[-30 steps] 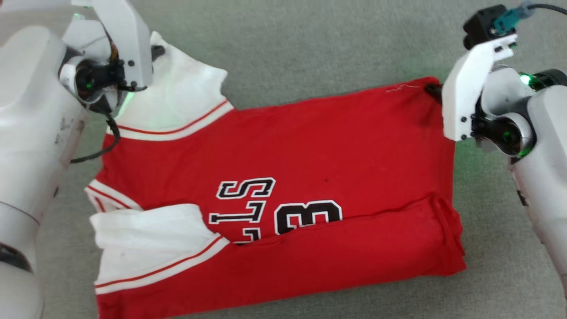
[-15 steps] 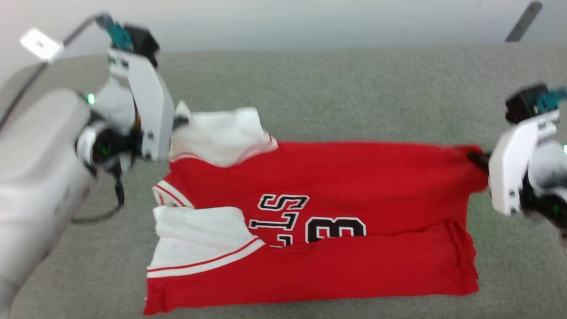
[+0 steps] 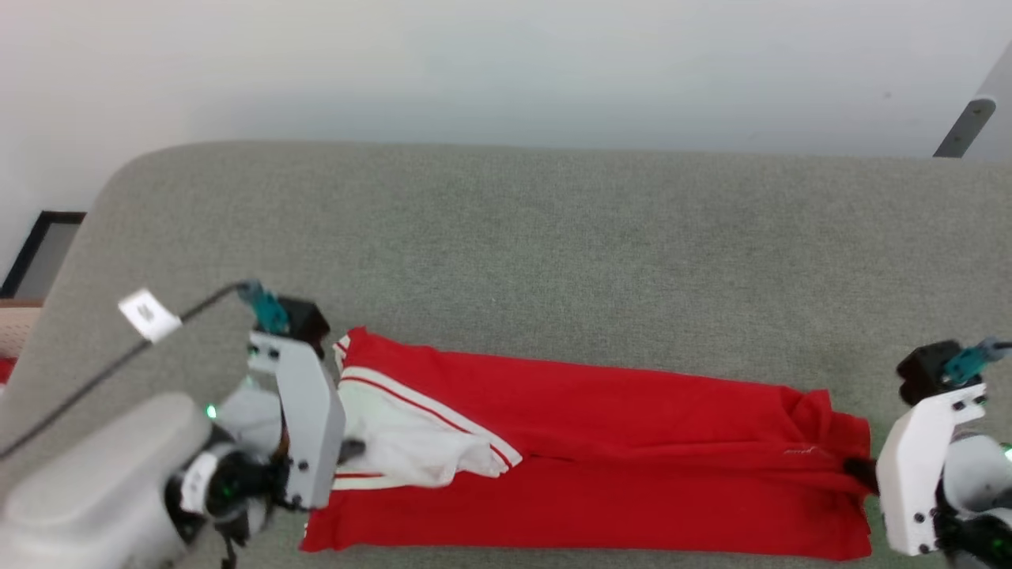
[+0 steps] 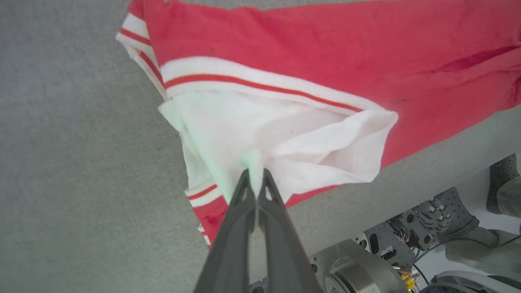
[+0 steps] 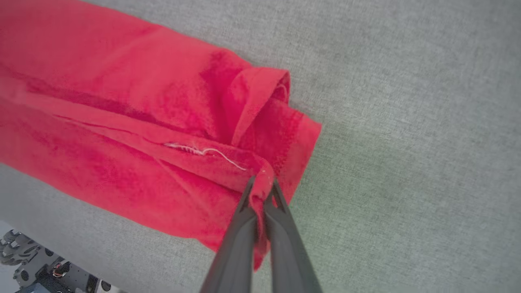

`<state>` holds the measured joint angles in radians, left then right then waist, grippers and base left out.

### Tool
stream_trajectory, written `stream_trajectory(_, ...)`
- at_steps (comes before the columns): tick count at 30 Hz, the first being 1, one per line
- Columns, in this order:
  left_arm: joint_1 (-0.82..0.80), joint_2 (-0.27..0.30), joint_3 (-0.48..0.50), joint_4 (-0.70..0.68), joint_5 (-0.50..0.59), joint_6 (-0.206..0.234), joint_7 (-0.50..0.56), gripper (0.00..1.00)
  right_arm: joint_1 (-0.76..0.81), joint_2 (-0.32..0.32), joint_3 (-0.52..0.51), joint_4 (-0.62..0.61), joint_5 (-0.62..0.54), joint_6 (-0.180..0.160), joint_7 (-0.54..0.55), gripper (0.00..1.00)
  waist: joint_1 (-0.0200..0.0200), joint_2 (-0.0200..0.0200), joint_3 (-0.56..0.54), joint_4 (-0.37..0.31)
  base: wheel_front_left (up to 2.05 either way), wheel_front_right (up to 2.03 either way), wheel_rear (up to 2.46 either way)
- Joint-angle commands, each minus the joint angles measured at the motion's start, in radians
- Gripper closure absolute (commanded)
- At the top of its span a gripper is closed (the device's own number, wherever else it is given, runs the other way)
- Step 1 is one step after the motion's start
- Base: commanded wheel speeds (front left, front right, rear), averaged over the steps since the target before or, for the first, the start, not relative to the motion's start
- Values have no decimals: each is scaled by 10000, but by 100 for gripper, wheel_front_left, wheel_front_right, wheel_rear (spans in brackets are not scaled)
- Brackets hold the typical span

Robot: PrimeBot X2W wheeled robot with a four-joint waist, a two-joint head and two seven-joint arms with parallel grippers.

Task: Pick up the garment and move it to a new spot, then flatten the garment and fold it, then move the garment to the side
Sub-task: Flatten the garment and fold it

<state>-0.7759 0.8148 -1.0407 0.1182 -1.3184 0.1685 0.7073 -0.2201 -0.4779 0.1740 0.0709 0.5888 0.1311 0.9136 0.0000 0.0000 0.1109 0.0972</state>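
Nearest, the left hand [image 4: 254, 179] is clenched on the white sleeve [image 4: 252, 130], the right hand [image 5: 262, 185] on the red hem corner [image 5: 297, 138] — between them the shirt [image 3: 632, 474] lies folded, long axis side to side, on the grey cushion [image 3: 553, 237].

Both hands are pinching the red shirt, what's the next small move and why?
Probably lower both and let go: the left hand pinches the white sleeve, the right hand the red corner, and the garment already lies folded over lengthwise.
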Motion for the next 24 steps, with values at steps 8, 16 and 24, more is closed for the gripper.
stream_trajectory(8, 764, -828, -121, 1572, -418, -345, -428, 64, 77, 584, 222, 469, -367, -7, 270, 100, 0, 0, -390, -85, 0, 0, 0)
stream_trajectory(16, 786, -1018, -77, 2417, -396, -748, -707, 0, -12, 666, 312, 560, -352, -7, 222, 0, 0, 0, -1030, -45, 0, 0, 0)
stream_trajectory(24, 1309, -638, 350, 1758, -220, -517, -2065, 0, 394, 820, -283, 319, -71, -7, 340, 0, 0, 0, -1622, 117, 0, 0, 0)
